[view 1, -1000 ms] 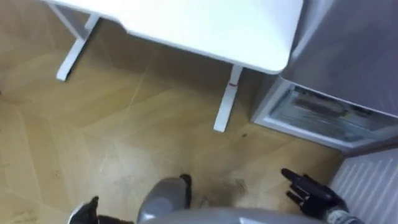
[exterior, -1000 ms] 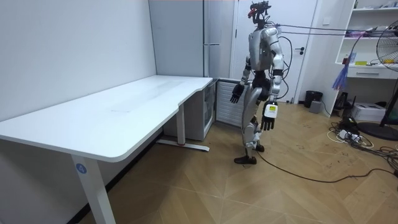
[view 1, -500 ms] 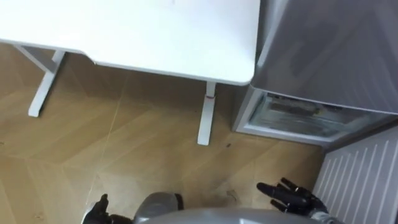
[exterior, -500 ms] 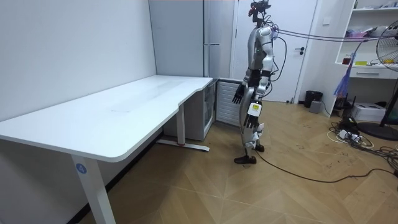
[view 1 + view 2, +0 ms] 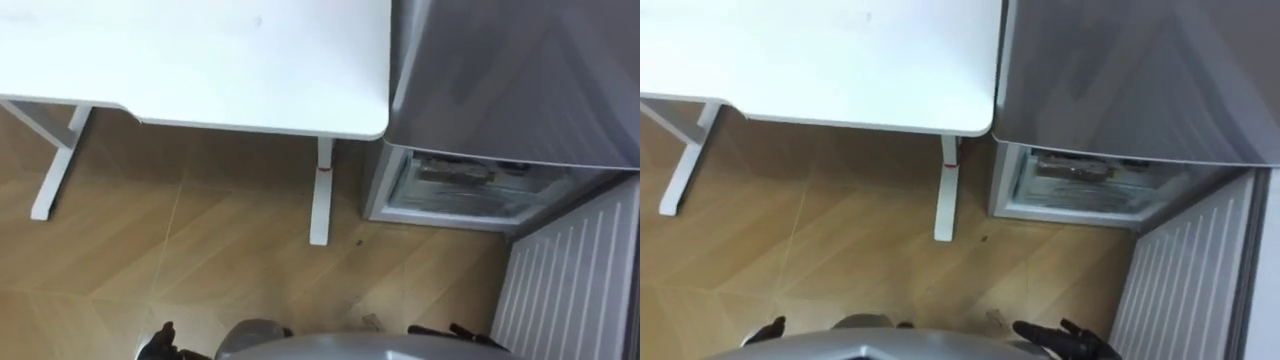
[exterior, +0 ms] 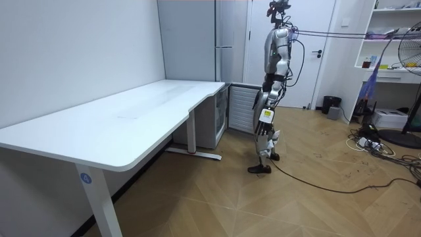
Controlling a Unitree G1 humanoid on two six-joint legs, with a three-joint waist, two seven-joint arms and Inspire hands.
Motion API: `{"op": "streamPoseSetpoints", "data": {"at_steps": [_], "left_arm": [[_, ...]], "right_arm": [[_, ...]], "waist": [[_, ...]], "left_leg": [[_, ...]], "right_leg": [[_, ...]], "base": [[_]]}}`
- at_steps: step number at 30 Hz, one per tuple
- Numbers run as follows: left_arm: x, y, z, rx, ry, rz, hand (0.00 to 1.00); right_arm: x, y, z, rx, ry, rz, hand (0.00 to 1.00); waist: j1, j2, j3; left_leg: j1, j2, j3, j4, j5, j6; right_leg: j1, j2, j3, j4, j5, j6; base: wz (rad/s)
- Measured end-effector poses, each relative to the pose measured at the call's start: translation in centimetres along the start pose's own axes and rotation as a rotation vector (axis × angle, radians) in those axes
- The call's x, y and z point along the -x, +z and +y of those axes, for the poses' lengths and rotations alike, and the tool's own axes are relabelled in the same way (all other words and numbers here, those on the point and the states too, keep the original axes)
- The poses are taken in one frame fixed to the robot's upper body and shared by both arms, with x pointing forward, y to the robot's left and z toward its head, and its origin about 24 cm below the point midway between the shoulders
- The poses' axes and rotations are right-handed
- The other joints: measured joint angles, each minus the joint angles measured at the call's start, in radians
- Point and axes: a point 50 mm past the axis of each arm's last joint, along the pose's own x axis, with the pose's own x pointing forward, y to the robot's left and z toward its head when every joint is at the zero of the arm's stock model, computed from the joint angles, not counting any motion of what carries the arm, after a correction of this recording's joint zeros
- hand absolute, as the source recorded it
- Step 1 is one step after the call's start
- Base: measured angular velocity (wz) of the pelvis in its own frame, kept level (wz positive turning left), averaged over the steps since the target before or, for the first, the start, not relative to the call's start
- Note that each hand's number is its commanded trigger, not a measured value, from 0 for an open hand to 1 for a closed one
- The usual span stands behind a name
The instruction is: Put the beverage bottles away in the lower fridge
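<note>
Wood floor [image 5: 200, 250], white desk [image 5: 250, 60] beside open lower fridge [image 5: 470, 190]
my right hand [image 5: 1065, 342] spread, empty; left hand [image 5: 156, 344] open, empty; fridge door [image 5: 570, 270] swung out right

Bright, even light from overhead washes the white desk [image 5: 230, 60] almost featureless, lays a soft shadow beneath its edge on the wooden floor [image 5: 180, 250], and leaves a dull sheen on the grey fridge [image 5: 510, 70], whose open lower compartment [image 5: 465, 190] looks pale.
</note>
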Motion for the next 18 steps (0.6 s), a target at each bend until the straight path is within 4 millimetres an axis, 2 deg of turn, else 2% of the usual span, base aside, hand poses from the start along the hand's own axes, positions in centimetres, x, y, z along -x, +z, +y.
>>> {"op": "streamPoseSetpoints", "data": {"at_steps": [3,8,13,14,15,16,18], "left_arm": [[0.0,0.2,0.0,0.001,0.0,-0.005,0.0],[-0.2,0.9,0.0,0.014,0.007,-0.022,0.0],[-0.2,1.3,0.1,0.005,0.011,-0.042,0.0],[-0.2,1.3,0.0,0.001,0.011,-0.047,0.0],[-0.2,1.4,0.0,0.003,0.012,-0.053,0.0],[-0.2,1.4,0.0,0.004,0.011,-0.055,0.0],[-0.2,1.5,0.0,0.004,0.013,-0.061,0.0]], "right_arm": [[-0.1,0.3,0.1,0.007,-0.001,0.003,0.0],[-0.1,0.5,-0.2,-0.019,-0.036,-0.009,0.0],[-0.1,1.9,-0.3,-0.029,-0.083,-0.072,0.0],[-0.1,2.8,-0.3,-0.02,-0.101,-0.107,0.0],[0.0,4.0,-0.3,-0.025,-0.117,-0.157,0.0],[0.0,4.8,-0.2,-0.016,-0.124,-0.188,0.0],[0.9,9.9,1.2,0.089,-0.126,-0.389,0.0]], "waist": [[-0.015,0.0,-0.0001],[-0.018,0.006,-0.0021],[-0.044,0.006,-0.0033],[-0.05,0.01,-0.0016],[-0.053,0.001,0.0016],[-0.051,0.003,0.0003],[-0.064,0.011,-0.0015]], "left_leg": [[0.003,0.0,0.002,-0.001,0.001,0.001],[0.017,0.004,0.023,0.0,0.001,0.003],[0.026,0.006,0.028,-0.011,0.001,0.003],[0.031,0.006,0.034,-0.017,0.003,0.004],[0.036,0.008,0.05,-0.022,0.004,0.004],[0.038,0.01,0.059,-0.025,0.004,0.004],[0.039,0.014,0.087,-0.025,0.005,0.007]], "right_leg": [[0.0,0.0,0.007,-0.001,0.004,0.001],[0.002,0.001,0.034,-0.002,0.008,0.001],[-0.002,0.003,0.054,0.0,0.011,-0.001],[-0.004,0.003,0.06,0.0,0.012,-0.001],[-0.008,0.002,0.075,0.001,0.012,-0.001],[-0.012,0.002,0.084,0.002,0.012,-0.001],[-0.032,0.003,0.11,0.0,0.017,0.0]], "base": [[-0.06],[-0.12],[-0.13],[-0.2],[-0.28],[-0.4],[-0.36]]}}
